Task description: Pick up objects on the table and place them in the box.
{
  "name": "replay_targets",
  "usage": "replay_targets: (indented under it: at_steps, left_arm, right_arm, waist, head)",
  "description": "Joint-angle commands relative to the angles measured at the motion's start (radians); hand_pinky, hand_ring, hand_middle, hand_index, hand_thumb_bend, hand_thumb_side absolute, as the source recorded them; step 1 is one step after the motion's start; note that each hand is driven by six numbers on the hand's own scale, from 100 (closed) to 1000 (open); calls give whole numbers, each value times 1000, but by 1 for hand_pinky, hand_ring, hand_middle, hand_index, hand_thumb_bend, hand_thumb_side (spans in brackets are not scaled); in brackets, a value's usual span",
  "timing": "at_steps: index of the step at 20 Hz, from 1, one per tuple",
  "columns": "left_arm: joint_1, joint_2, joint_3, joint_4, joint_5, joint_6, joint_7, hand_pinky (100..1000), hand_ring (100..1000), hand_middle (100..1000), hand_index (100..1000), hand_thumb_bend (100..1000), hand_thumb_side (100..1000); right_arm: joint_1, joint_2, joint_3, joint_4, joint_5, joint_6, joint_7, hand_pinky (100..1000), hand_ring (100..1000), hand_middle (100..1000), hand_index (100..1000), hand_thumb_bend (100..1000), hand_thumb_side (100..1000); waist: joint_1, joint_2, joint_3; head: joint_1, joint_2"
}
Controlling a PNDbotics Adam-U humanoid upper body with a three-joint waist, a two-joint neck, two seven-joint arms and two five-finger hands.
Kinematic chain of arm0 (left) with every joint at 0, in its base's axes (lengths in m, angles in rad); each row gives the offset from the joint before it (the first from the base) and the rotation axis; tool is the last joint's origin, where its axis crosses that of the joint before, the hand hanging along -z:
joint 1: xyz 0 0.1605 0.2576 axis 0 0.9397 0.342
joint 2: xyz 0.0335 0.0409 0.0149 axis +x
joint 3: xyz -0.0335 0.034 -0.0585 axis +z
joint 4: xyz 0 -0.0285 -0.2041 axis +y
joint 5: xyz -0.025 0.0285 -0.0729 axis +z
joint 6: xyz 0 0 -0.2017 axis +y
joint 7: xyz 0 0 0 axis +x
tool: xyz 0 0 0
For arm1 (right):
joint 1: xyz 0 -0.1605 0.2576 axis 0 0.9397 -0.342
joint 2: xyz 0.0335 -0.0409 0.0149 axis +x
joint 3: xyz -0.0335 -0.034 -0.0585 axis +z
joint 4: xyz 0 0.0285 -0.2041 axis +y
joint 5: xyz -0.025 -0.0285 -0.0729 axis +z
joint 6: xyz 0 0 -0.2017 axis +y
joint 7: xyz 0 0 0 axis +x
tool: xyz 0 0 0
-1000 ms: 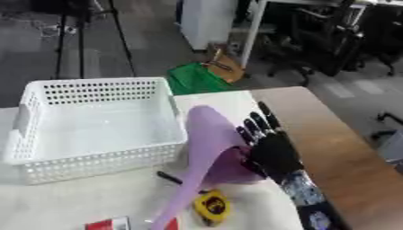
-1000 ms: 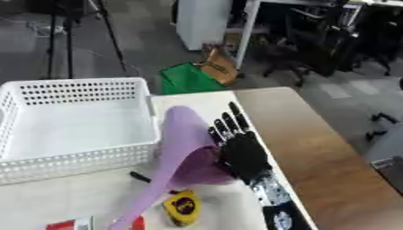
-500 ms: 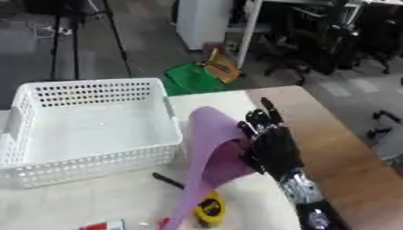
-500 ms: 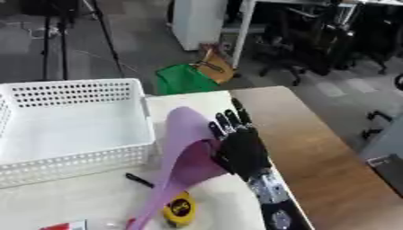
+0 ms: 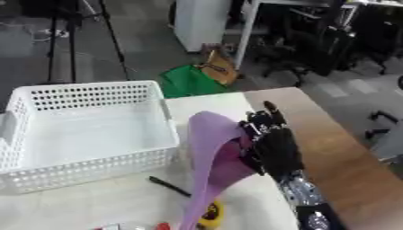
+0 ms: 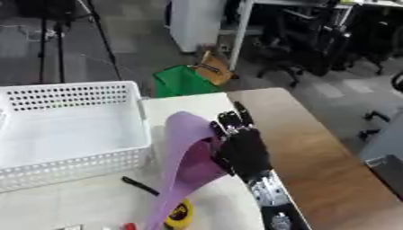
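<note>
- The right hand [image 5: 273,144] is above the table [image 5: 338,161], just to the right of the white basket [image 5: 87,130], and its mostly silver arm comes up from the lower right corner.
- The fingers [image 5: 267,117] point away from the robot, and the hand holds a long purple object [image 5: 214,164] on its left side; the fingers seem curled round the purple object near its upper part, but I cannot see the contact exactly.
- The purple object is wide and rounded at the top, beside the right wall of the basket, and it gets narrow towards the bottom edge of the view.
- The basket stands on the left part of the table, and I see nothing inside it.
- A thin black stick [image 5: 170,186] lies on the table in front of the basket.
- A yellow and black round thing [image 6: 179,214] lies near the narrow lower end of the purple object.
- Small red and white things [image 5: 134,227] show at the bottom edge.
</note>
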Motion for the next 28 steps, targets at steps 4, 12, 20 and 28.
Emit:
replay_targets:
  at_steps: [4,12,20,28]
  left_arm:
    - [-18,-4,-3,-16,4,1,-6,708,552,471,725,100,959]
    - [-23,-6,-3,-16,7,5,-11,708,552,470,725,100,956]
    - [-24,-7,-3,-16,4,5,-15,708,552,471,725,100,954]
    - [-20,-8,-2,-16,0,4,-17,708,553,473,725,100,953]
  right_arm:
    - [-14,-17,-29,-65,-58,-26,-7,740,523,476,583,100,436]
    - [-26,-15,-50,-147,-138,-66,-7,716,498,447,569,100,403]
    - [-36,-27,-63,-202,-206,-93,-7,714,496,445,568,100,388]
    - [-57,-51,-60,-221,-258,-99,-7,716,498,442,568,100,379]
  waist:
    - [3,-17,1]
    - [13,-14,-2]
    - [13,-19,-5]
    - [7,-28,-5]
  head:
    - [-6,-28]
    - [-18,-43]
    - [-15,-41]
    - [-7,-31]
